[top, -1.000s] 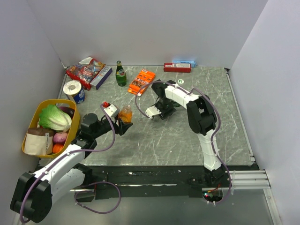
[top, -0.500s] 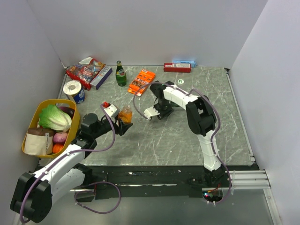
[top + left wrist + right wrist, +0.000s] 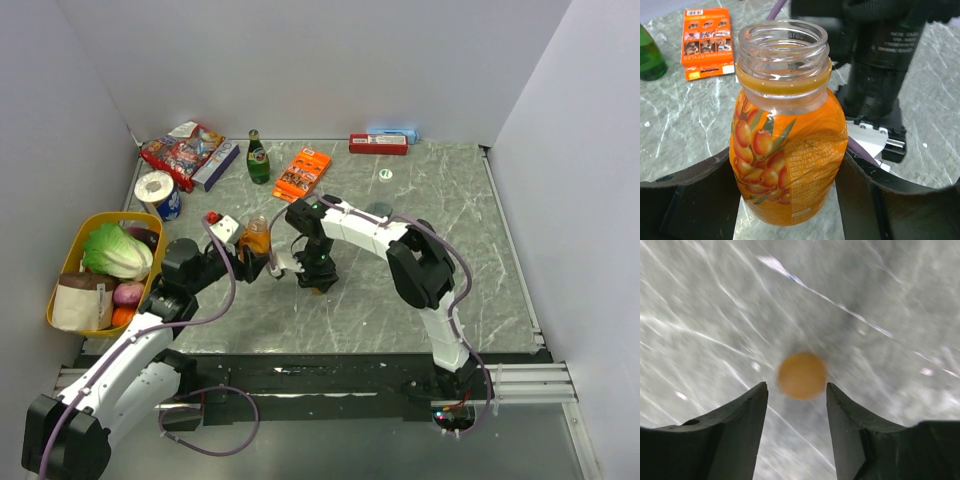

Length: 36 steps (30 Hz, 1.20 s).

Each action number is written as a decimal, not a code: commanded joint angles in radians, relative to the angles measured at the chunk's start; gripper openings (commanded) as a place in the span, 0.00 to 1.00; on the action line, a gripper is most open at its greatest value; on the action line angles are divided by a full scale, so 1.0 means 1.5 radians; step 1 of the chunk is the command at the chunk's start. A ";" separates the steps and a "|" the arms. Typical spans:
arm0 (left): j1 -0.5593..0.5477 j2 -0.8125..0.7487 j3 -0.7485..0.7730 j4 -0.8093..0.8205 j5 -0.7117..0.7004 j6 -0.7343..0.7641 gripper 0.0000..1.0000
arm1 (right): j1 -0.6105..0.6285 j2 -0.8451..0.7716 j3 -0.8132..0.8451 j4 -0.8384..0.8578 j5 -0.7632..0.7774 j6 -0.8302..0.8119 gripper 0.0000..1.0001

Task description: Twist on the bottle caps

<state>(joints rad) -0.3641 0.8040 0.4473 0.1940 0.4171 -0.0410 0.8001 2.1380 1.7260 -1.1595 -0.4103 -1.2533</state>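
My left gripper (image 3: 257,256) is shut on the squat orange bottle (image 3: 258,237), which stands upright. In the left wrist view the bottle (image 3: 787,150) has an open mouth with no cap, and my fingers (image 3: 685,195) press both its sides. My right gripper (image 3: 318,280) points down just right of the bottle. It is open, and the orange-brown cap (image 3: 801,376) lies on the table between and just beyond its fingertips (image 3: 757,395). The whitish cap with a green mark (image 3: 385,173) lies at the far middle. The dark grey-green bottle is in view.
A tall green glass bottle (image 3: 258,158), an orange packet (image 3: 302,172), snack bags (image 3: 180,148) and a tape roll (image 3: 155,190) lie at the back left. A red box (image 3: 378,144) is at the back. A yellow basket (image 3: 62,270) of produce stands at the left.
My right arm has swung left and nearer, from the table's middle to beside the orange bottle, over the orange-brown cap. My left gripper has shifted the bottle slightly left.
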 commanded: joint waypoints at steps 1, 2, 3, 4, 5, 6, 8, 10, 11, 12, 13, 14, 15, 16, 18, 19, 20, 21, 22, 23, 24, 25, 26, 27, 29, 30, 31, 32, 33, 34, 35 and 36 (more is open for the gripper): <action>-0.013 -0.008 0.035 0.013 0.032 -0.014 0.01 | 0.024 -0.048 -0.064 0.093 -0.054 0.136 0.59; -0.013 -0.008 0.035 0.014 0.032 -0.013 0.01 | 0.023 -0.050 -0.076 0.129 -0.032 0.144 0.59; -0.013 -0.007 0.037 0.013 0.032 -0.011 0.01 | 0.024 -0.052 -0.090 0.143 -0.020 0.167 0.59; -0.013 -0.007 0.037 0.012 0.033 -0.010 0.01 | 0.024 -0.049 -0.090 0.149 -0.016 0.176 0.59; -0.013 -0.008 0.040 0.010 0.033 -0.007 0.01 | 0.020 -0.048 -0.087 0.151 -0.018 0.183 0.60; -0.013 -0.009 0.042 -0.002 0.035 -0.002 0.01 | 0.016 -0.049 -0.082 0.151 -0.020 0.195 0.60; -0.013 -0.015 0.048 -0.023 0.036 0.018 0.01 | -0.001 -0.070 -0.085 0.160 -0.033 0.213 0.61; -0.013 -0.035 0.046 -0.054 0.032 0.048 0.01 | -0.014 -0.105 -0.097 0.175 -0.061 0.225 0.63; -0.013 -0.042 0.040 -0.060 0.025 0.061 0.01 | -0.020 -0.118 -0.103 0.181 -0.071 0.225 0.64; -0.012 -0.059 0.036 -0.066 0.020 0.066 0.01 | -0.031 -0.131 -0.120 0.189 -0.096 0.225 0.64; -0.012 -0.068 0.032 -0.072 0.011 0.065 0.01 | -0.036 -0.154 -0.129 0.204 -0.111 0.222 0.64; -0.011 -0.074 0.026 -0.075 0.006 0.062 0.01 | -0.044 -0.166 -0.151 0.214 -0.128 0.218 0.65; -0.010 -0.083 0.025 -0.079 0.003 0.058 0.01 | -0.048 -0.177 -0.164 0.224 -0.140 0.210 0.66; -0.010 -0.085 0.025 -0.088 0.001 0.052 0.01 | -0.050 -0.194 -0.176 0.241 -0.162 0.202 0.66; -0.009 -0.082 0.027 -0.097 0.001 0.033 0.01 | -0.050 -0.213 -0.226 0.280 -0.174 0.182 0.68; -0.007 -0.081 0.028 -0.100 0.001 0.032 0.01 | -0.052 -0.231 -0.246 0.301 -0.178 0.178 0.68; -0.008 -0.082 0.031 -0.104 0.004 0.009 0.01 | -0.050 -0.234 -0.272 0.335 -0.176 0.175 0.69; -0.007 -0.082 0.033 -0.106 0.015 0.009 0.01 | -0.049 -0.223 -0.274 0.339 -0.174 0.172 0.69; -0.007 -0.081 0.035 -0.107 0.018 0.007 0.01 | -0.048 -0.214 -0.271 0.339 -0.169 0.174 0.69; -0.006 -0.082 0.042 -0.112 0.018 0.006 0.01 | -0.049 -0.202 -0.259 0.332 -0.170 0.177 0.69; -0.006 -0.080 0.046 -0.115 0.018 0.006 0.01 | -0.049 -0.186 -0.255 0.330 -0.171 0.175 0.68; -0.006 -0.079 0.049 -0.119 0.012 0.007 0.01 | -0.048 -0.182 -0.254 0.333 -0.173 0.173 0.69; -0.006 -0.077 0.055 -0.124 0.008 0.014 0.01 | -0.047 -0.180 -0.258 0.345 -0.173 0.166 0.68; -0.005 -0.073 0.056 -0.126 0.001 0.017 0.01 | -0.045 -0.179 -0.261 0.349 -0.173 0.157 0.69; -0.003 -0.072 0.058 -0.127 -0.013 0.020 0.01 | -0.036 -0.175 -0.270 0.349 -0.160 0.120 0.68; -0.001 -0.070 0.058 -0.127 -0.012 0.020 0.01 | -0.035 -0.177 -0.276 0.352 -0.157 0.110 0.68; 0.000 -0.068 0.059 -0.127 -0.011 0.020 0.01 | -0.033 -0.177 -0.281 0.350 -0.156 0.098 0.68; 0.000 -0.067 0.059 -0.127 -0.010 0.020 0.01 | -0.032 -0.179 -0.290 0.346 -0.157 0.077 0.68; 0.001 -0.066 0.059 -0.124 -0.010 0.020 0.01 | -0.031 -0.180 -0.293 0.336 -0.159 0.067 0.69; 0.002 -0.064 0.058 -0.123 -0.007 0.020 0.01 | -0.030 -0.181 -0.297 0.332 -0.160 0.057 0.69; 0.001 -0.062 0.056 -0.121 -0.006 0.017 0.01 | -0.029 -0.182 -0.305 0.328 -0.160 0.038 0.69; 0.002 -0.061 0.055 -0.120 -0.007 0.015 0.01 | -0.027 -0.186 -0.308 0.324 -0.162 0.029 0.70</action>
<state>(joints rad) -0.3668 0.7048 0.4938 -0.0082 0.4095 -0.0048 0.7441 1.8721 1.2903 -0.6655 -0.6373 -1.1030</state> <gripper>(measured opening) 0.682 0.689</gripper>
